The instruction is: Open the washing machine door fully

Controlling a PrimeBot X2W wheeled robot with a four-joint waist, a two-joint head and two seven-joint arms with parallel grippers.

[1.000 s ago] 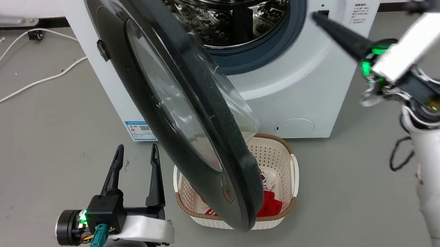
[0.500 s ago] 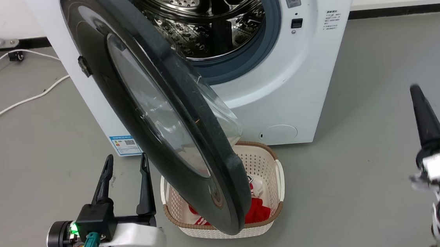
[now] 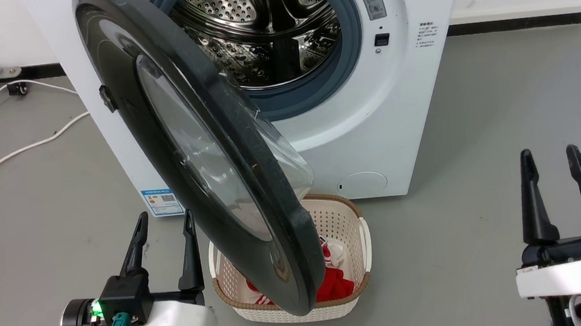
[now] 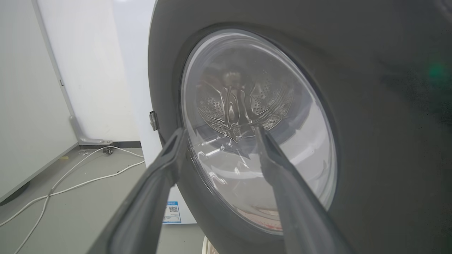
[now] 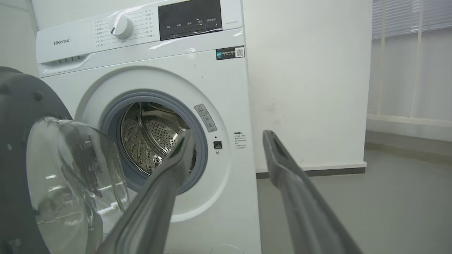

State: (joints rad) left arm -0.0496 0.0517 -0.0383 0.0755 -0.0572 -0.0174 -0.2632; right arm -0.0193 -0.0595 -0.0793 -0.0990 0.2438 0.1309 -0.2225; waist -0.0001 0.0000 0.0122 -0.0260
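The washing machine (image 3: pixel 399 97) is big and white and stands at the top middle of the head view. Its shiny steel drum (image 3: pixel 259 30) can be seen through the round hole. The washing machine door (image 3: pixel 201 154) is black with a clear glass middle. It hangs partly open, swung out toward the camera, and runs from the upper left down to the lower middle of the frame. Its bottom edge is over a cream basket (image 3: pixel 357 220) on the grey floor (image 3: pixel 457 233), and red cloth (image 3: pixel 339 286) lies inside the basket.

The left gripper (image 3: pixel 165 214) is at the lower left, just beside the door and not touching it. Its two fingers point up with a gap between them and hold nothing. In the left wrist view the door's glass sits right past the fingers (image 4: pixel 159 183).

The right gripper (image 3: pixel 549 150) is at the lower right, well apart from the machine. Its fingers are spread apart and hold nothing too. In the right wrist view the fingers (image 5: pixel 300 197) point toward the front of the machine.

A white cable (image 3: pixel 19 148) lies on the floor at the left.
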